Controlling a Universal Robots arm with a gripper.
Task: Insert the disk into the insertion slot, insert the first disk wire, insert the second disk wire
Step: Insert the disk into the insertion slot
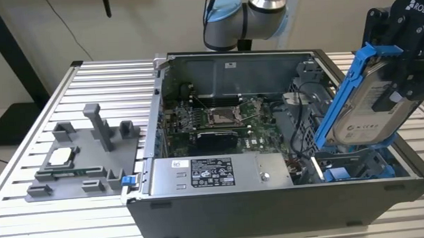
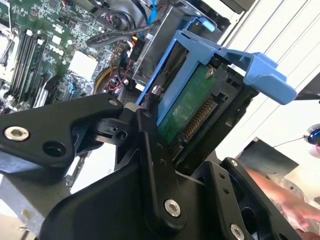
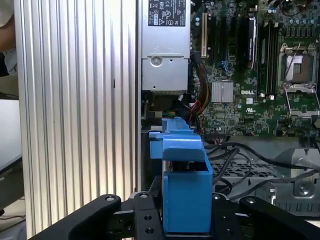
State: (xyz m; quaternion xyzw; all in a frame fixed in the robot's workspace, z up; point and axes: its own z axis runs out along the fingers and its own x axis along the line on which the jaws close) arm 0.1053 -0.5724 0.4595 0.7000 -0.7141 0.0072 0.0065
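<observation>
In the exterior view, my gripper (image 1: 403, 83) is shut on the disk (image 1: 372, 105), a silver drive with a white label in a bright blue carrier. The disk hangs tilted, its lower end just over the insertion slot (image 1: 355, 166) of the grey drive cage at the case's right side in that view. The second wrist view has the disk's green circuit board (image 2: 189, 107) and blue carrier between my gripper's (image 2: 185, 152) black fingers (image 2: 150, 145). The first wrist view sees the blue carrier (image 3: 182, 170) end-on in my gripper (image 3: 186, 217).
The open computer case holds the motherboard (image 1: 219, 118), the grey power-supply box (image 1: 214, 174) and loose black cables (image 1: 300, 121) beside the cage. A grey fixture (image 1: 86, 155) with small parts stands on the ribbed table. A person's hand (image 2: 292, 202) is beyond the table.
</observation>
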